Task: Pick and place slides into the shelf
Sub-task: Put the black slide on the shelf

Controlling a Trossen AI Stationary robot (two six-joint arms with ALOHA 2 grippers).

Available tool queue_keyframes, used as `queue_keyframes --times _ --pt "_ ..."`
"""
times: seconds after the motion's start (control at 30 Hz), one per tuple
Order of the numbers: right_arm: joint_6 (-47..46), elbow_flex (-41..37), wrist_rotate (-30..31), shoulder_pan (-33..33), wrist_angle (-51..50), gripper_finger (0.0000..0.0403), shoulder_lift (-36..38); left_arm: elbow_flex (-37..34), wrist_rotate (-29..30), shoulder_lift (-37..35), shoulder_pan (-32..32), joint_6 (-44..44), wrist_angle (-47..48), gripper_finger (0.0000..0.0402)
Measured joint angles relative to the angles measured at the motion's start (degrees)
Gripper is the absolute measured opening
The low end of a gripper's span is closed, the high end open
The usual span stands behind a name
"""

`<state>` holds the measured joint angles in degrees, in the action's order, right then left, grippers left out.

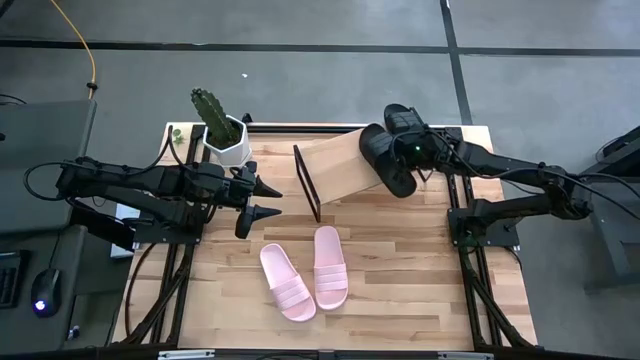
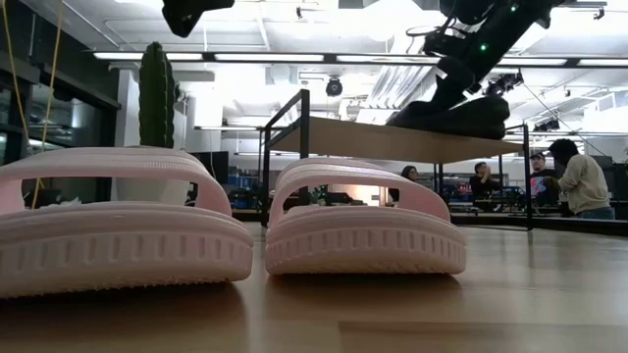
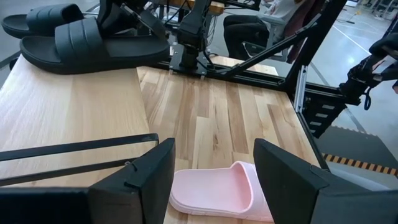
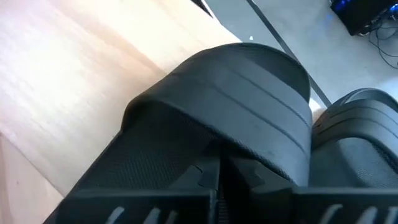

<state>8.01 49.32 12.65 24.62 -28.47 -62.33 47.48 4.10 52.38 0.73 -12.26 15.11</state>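
Slides (image 1: 388,160) on shelf (image 1: 340,170), no readable writing

Lighting: bright, even, from overhead ceiling strip lights (image 2: 294,57), which flare white in the low view. Shadows: soft and short on the worktop (image 1: 400,290); darker under the pink slides (image 2: 365,235) in the low view. Focus: near foreground of the low view is soft; the black slide (image 4: 236,106) fills the right wrist view at close range, slightly blurred. High view: evenly lit.
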Motion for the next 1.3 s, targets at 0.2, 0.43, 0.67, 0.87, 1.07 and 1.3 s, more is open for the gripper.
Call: queue_keyframes --times 0.2,0.43,0.67,0.87,1.07,1.3 --pt "0.63 0.00 -0.12 0.74 1.10 0.0000 -0.62 0.00 0.00 0.00 0.00 0.01 0.00 0.0207" --pt "1.02 0.00 0.85 0.90 4.66 0.0000 -4.28 0.00 0.01 0.00 0.00 0.00 -0.02 0.0207" --pt "0.90 0.00 4.24 0.87 6.52 0.0000 -7.56 0.00 0.00 0.01 0.00 -0.01 -0.01 0.0207" --pt "-0.04 0.02 7.57 0.88 6.52 0.0000 -7.77 0.00 0.02 0.00 0.00 -0.01 0.02 0.0207" --pt "-0.50 0.02 10.28 0.83 6.18 0.0000 -7.78 0.00 0.00 0.00 0.00 0.01 0.02 0.0207" --pt "-0.83 0.02 12.52 0.81 5.96 0.0000 -7.78 0.00 0.00 0.00 0.00 0.01 0.02 0.0207"
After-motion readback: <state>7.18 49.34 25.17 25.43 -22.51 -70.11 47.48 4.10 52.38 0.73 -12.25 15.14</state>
